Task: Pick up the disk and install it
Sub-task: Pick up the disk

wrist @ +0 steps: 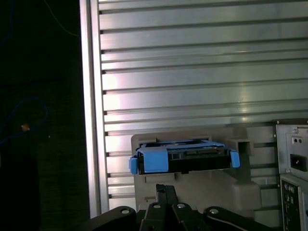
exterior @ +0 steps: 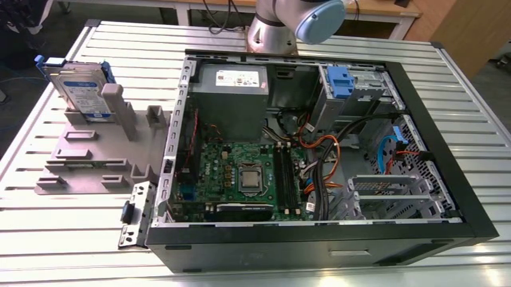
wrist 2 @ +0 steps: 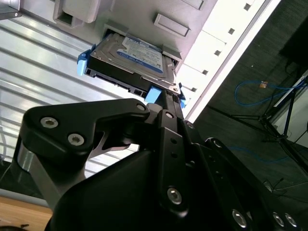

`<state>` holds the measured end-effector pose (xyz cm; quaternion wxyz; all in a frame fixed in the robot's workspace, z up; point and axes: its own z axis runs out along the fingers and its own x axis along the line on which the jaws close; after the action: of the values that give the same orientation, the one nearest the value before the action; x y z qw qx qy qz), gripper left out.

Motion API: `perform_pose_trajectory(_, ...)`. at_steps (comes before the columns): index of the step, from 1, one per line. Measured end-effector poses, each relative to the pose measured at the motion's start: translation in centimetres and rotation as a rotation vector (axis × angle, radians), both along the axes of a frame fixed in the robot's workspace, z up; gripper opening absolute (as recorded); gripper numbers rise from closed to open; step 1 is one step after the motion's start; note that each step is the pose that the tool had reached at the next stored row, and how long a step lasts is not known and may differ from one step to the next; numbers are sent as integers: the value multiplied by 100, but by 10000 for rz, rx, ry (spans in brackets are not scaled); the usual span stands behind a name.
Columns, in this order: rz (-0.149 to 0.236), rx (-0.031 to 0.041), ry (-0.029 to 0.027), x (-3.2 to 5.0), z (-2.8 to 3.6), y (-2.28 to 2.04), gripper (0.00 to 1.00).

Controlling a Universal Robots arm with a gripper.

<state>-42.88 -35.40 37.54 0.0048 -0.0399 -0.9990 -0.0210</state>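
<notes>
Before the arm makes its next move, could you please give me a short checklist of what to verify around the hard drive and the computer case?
1. The hard drive stands upright in the grey holder: ok.
2. The gripper points at the drive's blue-framed edge in both wrist views: ok.
3. The gripper touches the drive: cannot tell.
4. The computer case lies open with its inside exposed: ok.
5. The cables stay out of the metal drive cage: cannot tell.
</notes>
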Motion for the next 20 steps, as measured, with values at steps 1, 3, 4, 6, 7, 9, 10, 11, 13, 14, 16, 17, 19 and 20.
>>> perform_pose_trajectory(1, 0, 0, 0, 0, 0, 0, 11)
perform_pose_trajectory(3, 0, 0, 0, -1, 0, 0, 11)
perform_pose_trajectory(4, 0, 0, 0, -1, 0, 0, 11)
perform_pose_trajectory(6, 0, 0, 0, -2, 0, 0, 11)
perform_pose_trajectory(7, 0, 0, 0, -2, 0, 0, 11)
perform_pose_trajectory(9, 8, 0, 0, -2, 0, 0, 11)
perform_pose_trajectory(10, 22, 0, 0, -2, 0, 0, 11)
perform_pose_trajectory(11, 52, 0, 0, -2, 0, 0, 11)
perform_pose_trajectory(13, 157, 0, 1, -3, 0, 0, 11)
perform_pose_trajectory(14, 226, -1, 0, -3, 0, 0, 11)
perform_pose_trajectory(16, 406, -1, 1, -2, 0, 0, 11)
perform_pose_trajectory(17, 516, 0, 0, -3, 0, 0, 11)
perform_pose_trajectory(19, 780, 0, 0, -2, 0, 0, 11)
perform_pose_trajectory(20, 931, 0, 0, -2, 0, 0, 11)
